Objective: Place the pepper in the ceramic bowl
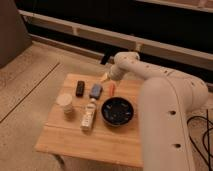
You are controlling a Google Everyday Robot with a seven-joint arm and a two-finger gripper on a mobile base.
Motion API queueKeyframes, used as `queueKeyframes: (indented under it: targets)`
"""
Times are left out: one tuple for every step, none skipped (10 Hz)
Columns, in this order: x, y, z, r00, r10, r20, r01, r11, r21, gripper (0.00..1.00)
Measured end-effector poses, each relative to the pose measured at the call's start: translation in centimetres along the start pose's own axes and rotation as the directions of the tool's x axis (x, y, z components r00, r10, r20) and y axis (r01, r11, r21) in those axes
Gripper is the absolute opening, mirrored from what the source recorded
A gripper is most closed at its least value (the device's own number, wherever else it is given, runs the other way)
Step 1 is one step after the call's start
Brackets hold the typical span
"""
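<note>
The pepper (pixel 111 89) is a small red-orange sliver lying on the wooden table (pixel 70 140), just behind the bowl. The ceramic bowl (pixel 117 111) is round, dark and glossy, at the table's right middle. My gripper (pixel 105 78) hangs at the end of the white arm over the table's far edge, just left of and above the pepper, and a little behind the blue-grey object.
A blue-grey rectangular object (pixel 96 90) and a small black object (pixel 80 88) lie at the back of the table. A tan cup (pixel 65 105) stands at the left. A small bottle (pixel 88 115) lies between cup and bowl. Cables (pixel 200 125) run on the floor at right.
</note>
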Motion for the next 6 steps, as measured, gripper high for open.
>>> queueKeyframes:
  targets:
    - [0.2,-1.1,0.1,1.000,-0.012,-0.001,0.012,0.999,0.032,0.65]
    - [0.1,-1.8,0.1,1.000,-0.018,0.004,0.018,0.999,0.050,0.65]
    - [-0.5,-2.5,0.1,0.999,-0.040,0.034,0.037,0.995,0.088,0.65]
    - [-0.9,-2.3,0.1,0.998,-0.051,0.047,0.046,0.994,0.098,0.65]
    - [-1.1,-1.7,0.1,0.997,-0.052,0.056,0.047,0.994,0.100,0.65]
    - [-1.2,-1.6,0.1,0.997,-0.051,0.059,0.045,0.994,0.100,0.65]
